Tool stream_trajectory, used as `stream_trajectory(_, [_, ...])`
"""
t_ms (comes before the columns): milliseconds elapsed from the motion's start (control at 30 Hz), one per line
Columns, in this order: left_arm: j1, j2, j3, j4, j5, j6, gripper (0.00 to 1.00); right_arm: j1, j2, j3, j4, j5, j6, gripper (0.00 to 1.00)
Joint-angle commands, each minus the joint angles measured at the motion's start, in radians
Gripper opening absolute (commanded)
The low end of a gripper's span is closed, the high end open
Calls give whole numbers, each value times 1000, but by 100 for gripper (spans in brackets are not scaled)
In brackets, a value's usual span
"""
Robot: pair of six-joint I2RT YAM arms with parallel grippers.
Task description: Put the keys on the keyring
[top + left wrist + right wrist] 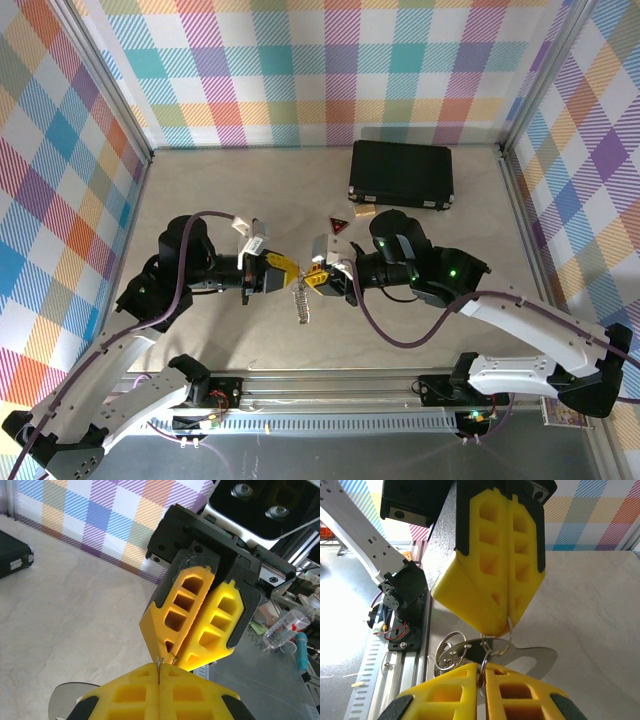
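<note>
My two grippers meet tip to tip above the middle of the table. The left gripper [290, 270] [159, 666] is shut on a thin silver split ring [510, 630]. That ring links to a second ring [483, 661] that stands between the fingers of my right gripper [318, 277] [484, 669], which are slightly open. Below them hangs the keyring [302, 302], its flat silver loop [540, 657] and more rings [449, 650] dangling over the table. The keys are hidden behind the yellow fingers.
A black rectangular case [400, 173] lies at the back right. A red-and-black triangular tag [340, 225] and a small tan block [362, 211] lie just in front of it. The arms' base rail [330, 385] runs along the near edge.
</note>
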Motion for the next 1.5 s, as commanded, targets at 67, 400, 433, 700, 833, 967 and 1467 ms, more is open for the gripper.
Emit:
stream_trajectory(67, [-6, -26, -15, 138, -19, -34, 0, 9, -40, -16, 14, 8, 22, 15])
stream_trajectory(400, [-7, -61, -81, 275, -76, -89, 0, 10, -68, 16, 37, 68, 109, 32])
stream_trajectory(433, [-7, -63, -85, 284, -82, -93, 0, 8, -70, 19, 38, 86, 122, 34])
stream_trajectory(700, [-8, -71, -82, 352, -98, -108, 0, -69, -69, 73, 36, 4, 254, 51])
stream_trajectory(833, [-7, -67, -69, 355, -101, -95, 0, -114, -67, 114, 25, -70, 311, 56])
stream_trajectory(967, [-8, -58, -51, 320, -93, -65, 0, -175, -52, 155, 15, -153, 361, 57])
stream_trajectory(1467, [-7, -21, -11, 298, -78, -21, 0, -267, 26, 240, -34, -365, 377, 65])
